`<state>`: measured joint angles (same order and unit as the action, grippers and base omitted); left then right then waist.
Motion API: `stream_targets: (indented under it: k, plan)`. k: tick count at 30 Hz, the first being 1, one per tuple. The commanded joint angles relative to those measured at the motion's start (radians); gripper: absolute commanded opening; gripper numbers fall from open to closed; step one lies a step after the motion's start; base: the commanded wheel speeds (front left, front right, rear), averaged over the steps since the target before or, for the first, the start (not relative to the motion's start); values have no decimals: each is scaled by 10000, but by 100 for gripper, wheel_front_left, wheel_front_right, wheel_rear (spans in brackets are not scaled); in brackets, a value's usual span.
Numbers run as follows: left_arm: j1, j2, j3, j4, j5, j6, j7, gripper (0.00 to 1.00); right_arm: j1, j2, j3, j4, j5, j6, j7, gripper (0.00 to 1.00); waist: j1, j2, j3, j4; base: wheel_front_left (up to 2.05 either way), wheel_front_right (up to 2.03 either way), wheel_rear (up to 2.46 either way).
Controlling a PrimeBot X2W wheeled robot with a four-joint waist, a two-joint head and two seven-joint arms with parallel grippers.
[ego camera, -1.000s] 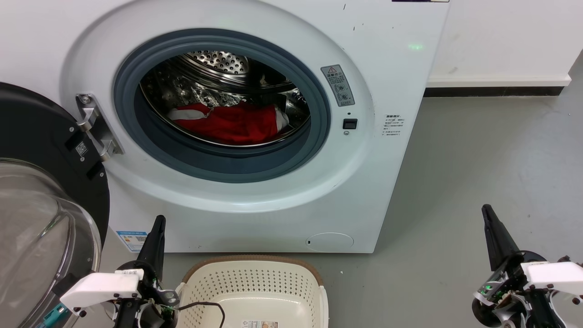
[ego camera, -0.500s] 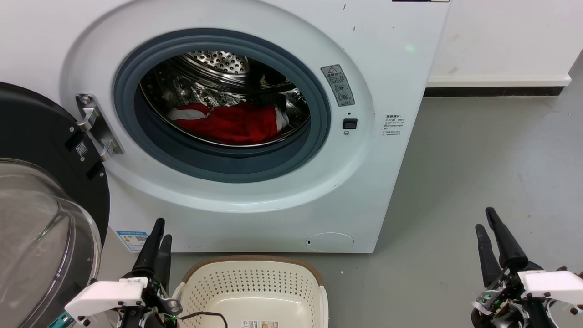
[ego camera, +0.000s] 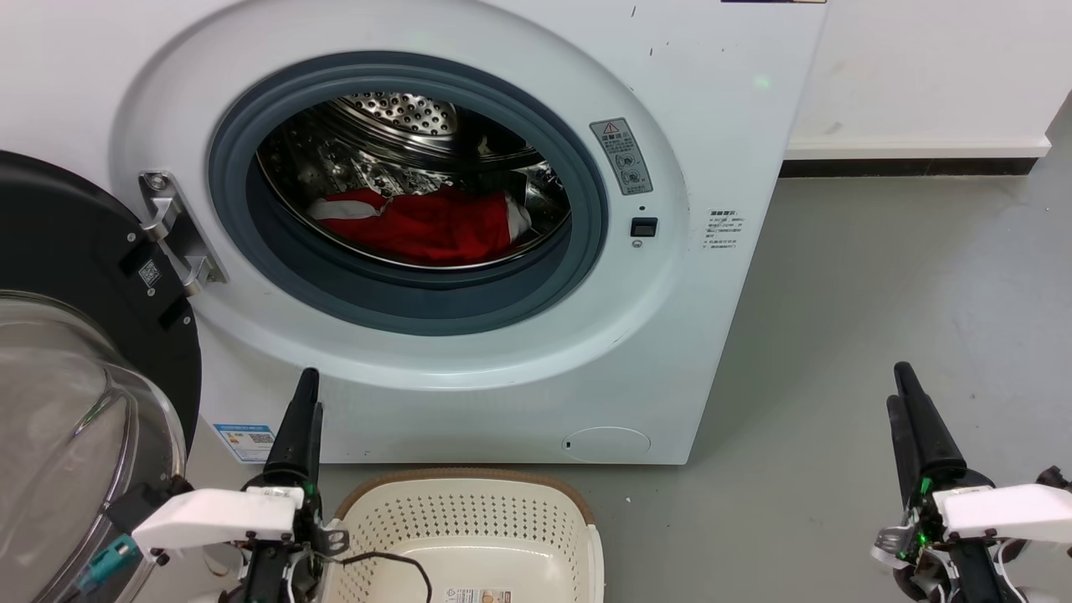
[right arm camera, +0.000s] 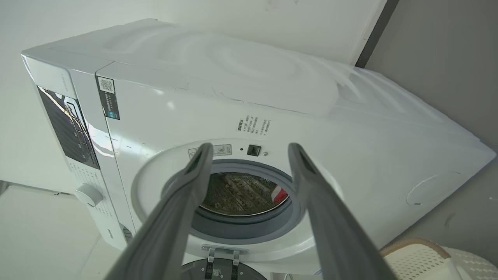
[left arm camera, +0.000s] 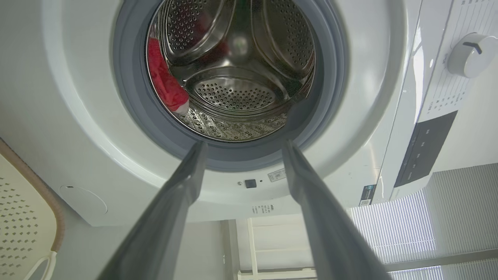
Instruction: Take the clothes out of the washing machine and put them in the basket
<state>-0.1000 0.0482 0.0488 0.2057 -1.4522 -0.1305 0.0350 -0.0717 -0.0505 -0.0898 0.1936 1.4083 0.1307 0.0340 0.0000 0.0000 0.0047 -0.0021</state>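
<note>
**The left gripper (ego camera: 308, 394) and right gripper (ego camera: 898, 383) are hovering with fingers spread before the open washing machine (ego camera: 712, 126).**
The red clothes (ego camera: 427, 226) are lying low in the steel drum (ego camera: 402, 113). The cream basket (ego camera: 461, 476) is sitting on the floor (ego camera: 879, 293) just before the machine, beside the left gripper. The black-framed door (ego camera: 75, 251) is hanging open at left.

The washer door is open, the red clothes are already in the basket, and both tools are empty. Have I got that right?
Not quite. The head view shows the red clothes lying in the washing machine drum; the basket holds no clothes. The door is open, and the left tool and right tool are empty.
</note>
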Motion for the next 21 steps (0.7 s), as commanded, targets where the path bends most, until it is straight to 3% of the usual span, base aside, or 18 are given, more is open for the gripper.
stream_targets:
  k: [1,21]
  plan:
    - [-351,23,-68,-265,340,-2,-96,100,-68,-16,18,-291,-438,2,-94,100,0,0,0,-1,0,0,0]
    - [-602,25,-669,-609,5065,-2,-888,100,309,-12,348,-1012,-5529,1,-886,100,0,0,-2,21,0,0,0]
